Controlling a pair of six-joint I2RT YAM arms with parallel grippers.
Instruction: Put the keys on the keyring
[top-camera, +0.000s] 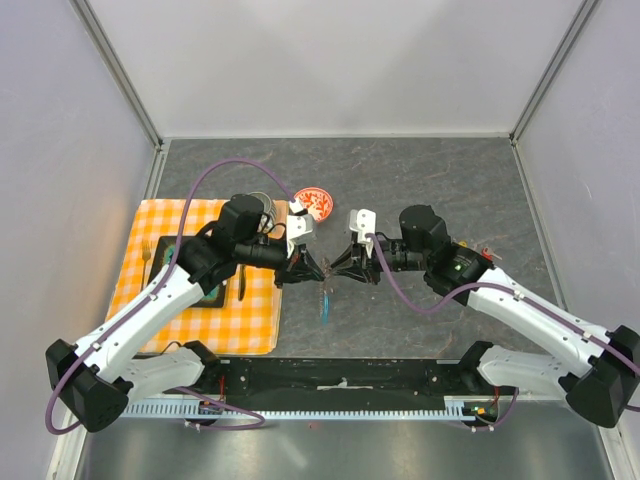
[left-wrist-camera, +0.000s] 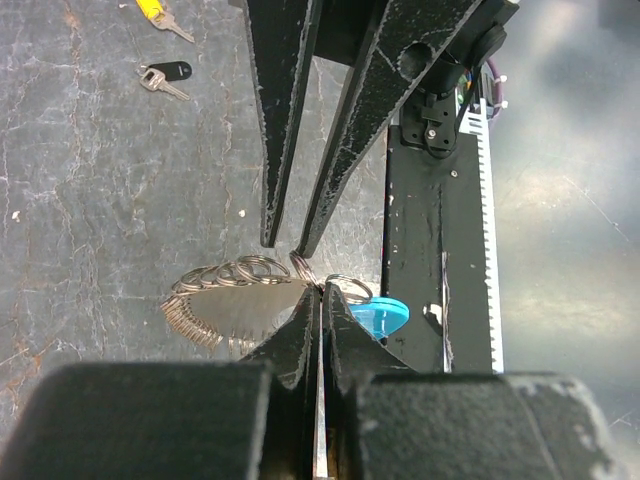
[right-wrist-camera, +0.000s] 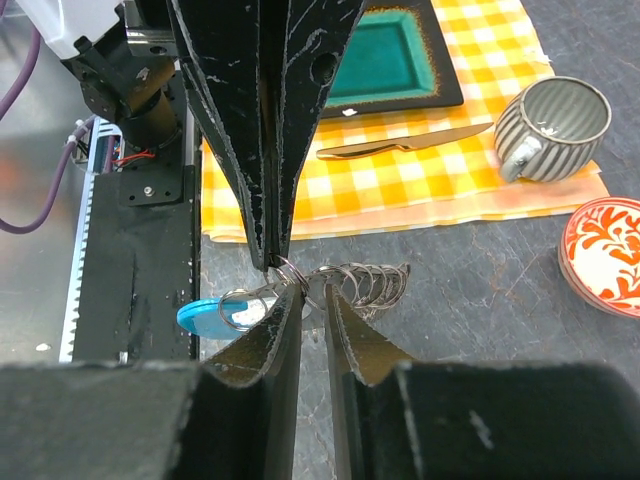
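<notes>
Where the keyring is: the keyring (left-wrist-camera: 230, 290) hangs at the middle of the surface (top-camera: 430, 190), caught between your two hands. Its fringe of grey loops fans out to one side and the blue tag (left-wrist-camera: 385, 315) sits on the other.
Left hand: your left hand (left-wrist-camera: 320, 300) is clamped fully on a loop of the keyring, with no gap showing between its fingers.
Right hand: your right hand (right-wrist-camera: 312, 295) meets the left nose to nose. Its jaws stand a narrow slit apart with ring wire at the tips, and you cannot tell whether they pinch the wire or only bracket it.
Keys: the black key (left-wrist-camera: 168, 75) and yellow key (left-wrist-camera: 160, 15) lie loose on the surface, well apart from the keyring. The red one cannot be picked out with certainty.
Step, as judged: you are securing a two-handed hold on the ring. No key is threaded yet.
Risk, slip: the wire is thin, so if the right tips catch only its edge it may squirt free, leaving the ring to swing on the left grip.
Risk, strain: pulling apart with both hands clamped could wrench the loop from the left or bend it.
Risk, contact: the tips are almost touching, so a small misalignment would knock finger against finger.
Risk, no free hand: fetching a key means one hand lets go, and the ring may then twist or drop.
</notes>
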